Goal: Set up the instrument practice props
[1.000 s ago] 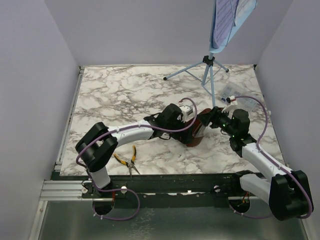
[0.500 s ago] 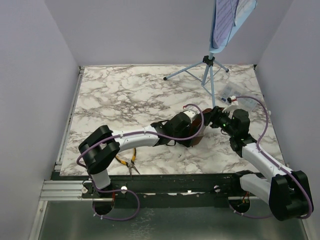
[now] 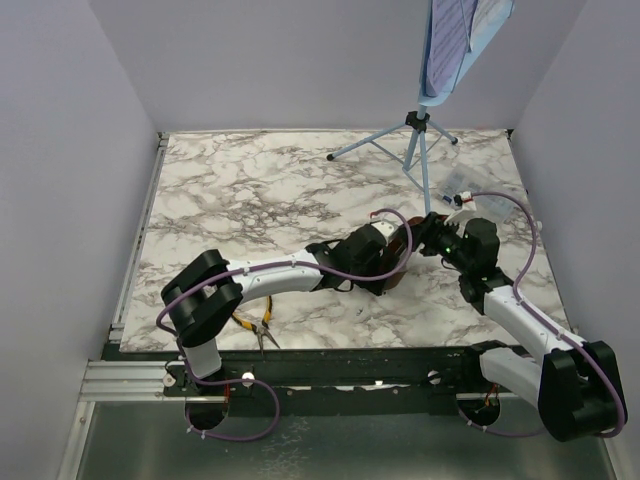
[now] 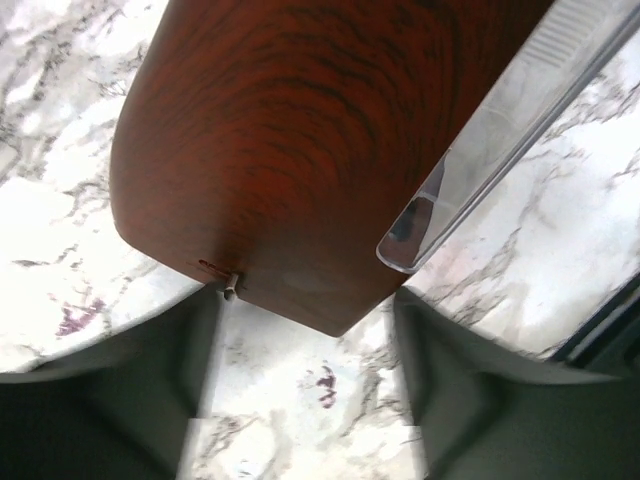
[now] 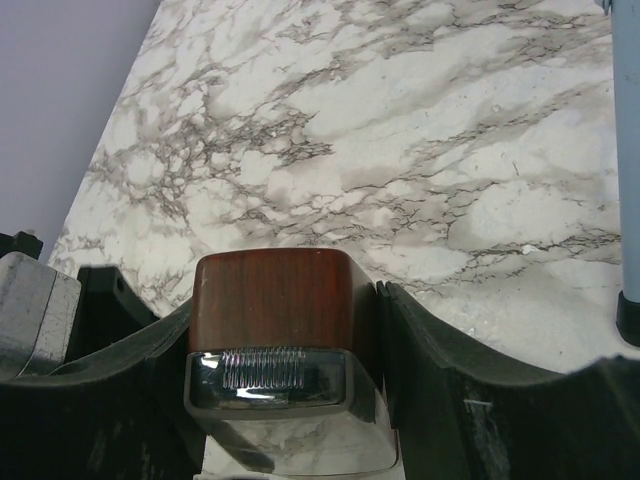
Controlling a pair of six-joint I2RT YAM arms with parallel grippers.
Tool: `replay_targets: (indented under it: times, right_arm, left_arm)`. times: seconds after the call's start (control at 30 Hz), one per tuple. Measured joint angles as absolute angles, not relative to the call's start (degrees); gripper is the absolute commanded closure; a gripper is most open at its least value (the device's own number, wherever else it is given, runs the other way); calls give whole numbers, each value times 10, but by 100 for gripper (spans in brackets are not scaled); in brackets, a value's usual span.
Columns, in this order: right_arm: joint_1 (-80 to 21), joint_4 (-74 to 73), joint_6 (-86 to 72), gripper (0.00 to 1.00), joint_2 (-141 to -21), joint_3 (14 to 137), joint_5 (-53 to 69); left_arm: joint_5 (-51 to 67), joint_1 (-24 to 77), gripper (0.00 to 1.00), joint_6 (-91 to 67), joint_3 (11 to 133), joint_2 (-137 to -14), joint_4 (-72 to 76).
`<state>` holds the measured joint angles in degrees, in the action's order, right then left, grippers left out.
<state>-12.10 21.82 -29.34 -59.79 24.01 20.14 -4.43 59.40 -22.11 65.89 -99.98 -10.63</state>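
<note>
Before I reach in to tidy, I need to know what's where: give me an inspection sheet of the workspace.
Surface: marble-pattern table.
Job's things: music stand upright far right, sheet of music on its desk; metronome between both arms' fingers.
Clutter: pliers by left arm's base; clear plastic box beyond right wrist.
End effectors: right end effector shut on metronome; left end effector around it, grip unclear.
Cables: purple cables along both arms.
Surroundings: plain walls on three sides.
</note>
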Motion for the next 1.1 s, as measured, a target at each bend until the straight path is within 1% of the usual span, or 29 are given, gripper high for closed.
replay_targets:
  times: [0.03, 0.2, 0.33, 0.4, 0.6, 0.8, 0.87, 0.93, 1.1]
  right_arm:
    - [-122, 218, -294, 100, -598, 241, 201]
    - [-145, 190, -286, 100, -598, 257, 176]
    - [-197, 155, -273, 100, -600, 281, 107]
    - [-240, 134, -264, 100, -610, 302, 50]
    - [-385, 105, -224, 100, -703, 393, -115]
    - [-481, 106, -183, 99, -828, 498, -233]
    - [-500, 111, -176, 93, -855, 519, -257]
    - [-511, 111, -175, 81, -870, 532, -263]
    - [-527, 115, -171, 38, -885, 543, -263]
  left_arm:
    - [-46, 594, 1, -220, 659, -1000, -109]
    - [-47, 591, 1, -207, 655, -980, -129]
    - [-42, 574, 1, -197, 623, -888, -145]
    - [-41, 560, 1, -197, 609, -840, -153]
    - [-52, 490, 1, -227, 559, -672, -195]
    - [-97, 458, 1, -298, 507, -560, -257]
    - [-116, 456, 1, -327, 496, -528, -278]
    - [-130, 453, 1, -352, 496, -508, -296]
    - [-140, 442, 1, -422, 498, -504, -319]
